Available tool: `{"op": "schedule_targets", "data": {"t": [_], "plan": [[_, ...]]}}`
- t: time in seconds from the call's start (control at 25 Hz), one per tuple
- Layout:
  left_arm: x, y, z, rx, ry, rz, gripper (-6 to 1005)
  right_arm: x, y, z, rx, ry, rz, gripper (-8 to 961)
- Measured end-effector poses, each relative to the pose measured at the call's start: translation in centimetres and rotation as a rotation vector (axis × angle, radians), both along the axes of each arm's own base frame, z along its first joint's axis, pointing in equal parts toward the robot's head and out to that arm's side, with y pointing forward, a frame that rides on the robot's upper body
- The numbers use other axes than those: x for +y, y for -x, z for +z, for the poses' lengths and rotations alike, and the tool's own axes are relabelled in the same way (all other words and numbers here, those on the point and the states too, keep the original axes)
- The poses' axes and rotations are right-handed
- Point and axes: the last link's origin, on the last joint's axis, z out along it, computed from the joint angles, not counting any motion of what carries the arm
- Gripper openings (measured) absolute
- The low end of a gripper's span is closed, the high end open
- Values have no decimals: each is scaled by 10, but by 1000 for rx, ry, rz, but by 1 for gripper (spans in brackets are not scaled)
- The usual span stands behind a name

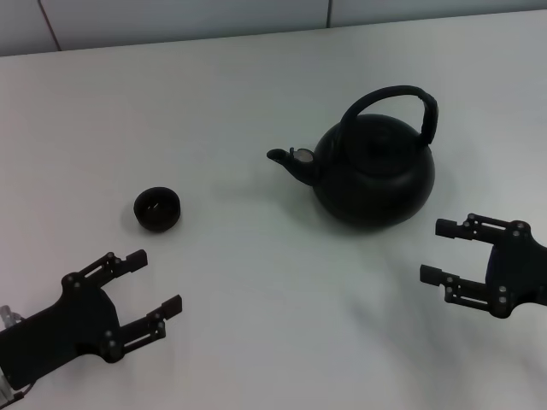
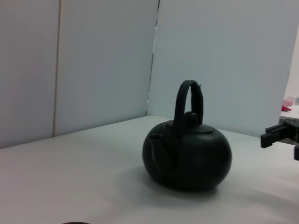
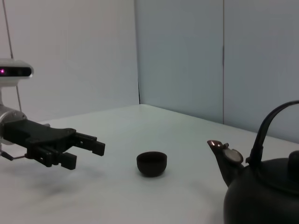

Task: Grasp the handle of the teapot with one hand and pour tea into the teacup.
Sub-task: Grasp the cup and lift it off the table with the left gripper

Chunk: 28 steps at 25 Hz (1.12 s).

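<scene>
Two vessels stand on the white table (image 1: pixel 256 102): the teapot (image 1: pixel 373 171) right of centre and the teacup (image 1: pixel 157 208) well apart to its left, with the spout (image 1: pixel 286 159) pointing toward the cup.

The teapot looks rigid and, judging by its bulk, probably heavy; its round matte body offers no pinch point. The handle (image 1: pixel 402 98) is the place to take hold. It arches upright over the flat lid (image 1: pixel 376 141) and is thick, so a grip at the crown should keep the pot balanced until it is tilted. The teacup is tiny, likely light and easily knocked over.

Contents: the teacup's interior appears dark, and whether it holds liquid cannot be told. The teapot is lidded, so its fill is hidden.

The right gripper (image 1: pixel 444 252) hovers near the teapot's right side, jaws spread wide, holding nothing. The left gripper (image 1: pixel 149 282) hovers at the near left, just short of the teacup, jaws likewise apart and empty.
</scene>
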Motion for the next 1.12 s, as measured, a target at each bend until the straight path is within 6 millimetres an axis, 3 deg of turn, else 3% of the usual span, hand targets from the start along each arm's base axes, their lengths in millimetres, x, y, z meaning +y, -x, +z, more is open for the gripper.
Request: {"op": "schedule_targets", "data": {"t": [0.96,1.12], "plan": [[-2,-3,-4,-9,21,-13,803,0,1,-9,-25,46,6,665],[13,1,5,-34,-117,64,803,0,2,-11,-21,47,9,665]]}}
